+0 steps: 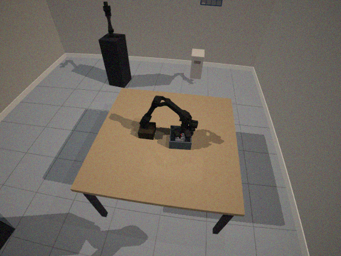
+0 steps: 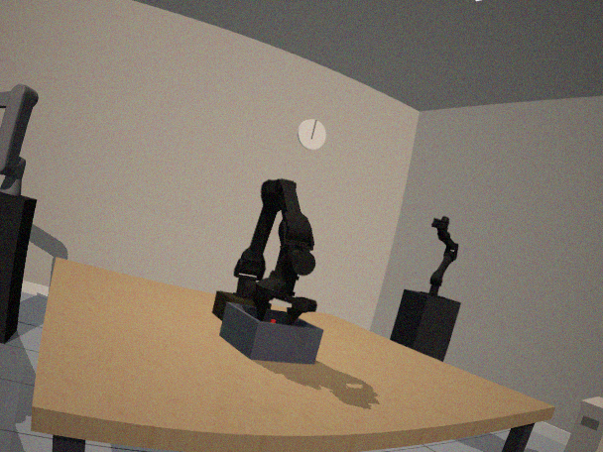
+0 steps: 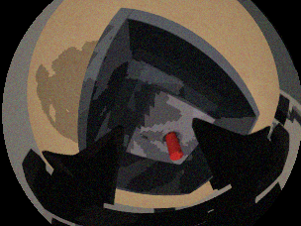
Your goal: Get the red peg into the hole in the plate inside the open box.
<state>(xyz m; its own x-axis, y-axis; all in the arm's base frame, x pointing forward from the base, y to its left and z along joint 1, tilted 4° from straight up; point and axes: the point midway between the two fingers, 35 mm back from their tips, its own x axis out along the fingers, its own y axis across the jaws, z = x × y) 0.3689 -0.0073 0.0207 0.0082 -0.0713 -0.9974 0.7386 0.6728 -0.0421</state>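
Observation:
The red peg (image 2: 273, 321) (image 3: 173, 147) is inside the open grey box (image 1: 180, 145) (image 2: 288, 344) (image 3: 163, 45). In the wrist view its far end meets the light plate (image 3: 187, 113) at a dark spot, and a short length stands up from the plate, looking roughly upright. How deep it sits in the hole cannot be told. My gripper (image 1: 183, 136) (image 2: 276, 321) (image 3: 158, 126) is open, its fingers reaching down into the box on either side of the peg with gaps to it. The fingers and their shadow hide parts of the box and plate.
The box walls stand around my fingertips. The box rests on the wooden table (image 1: 157, 171) (image 2: 164, 377). My arm's dark base block (image 1: 146, 132) is beside the box. Another arm on a black pedestal (image 1: 116, 60) (image 2: 424, 322) stands beyond the table.

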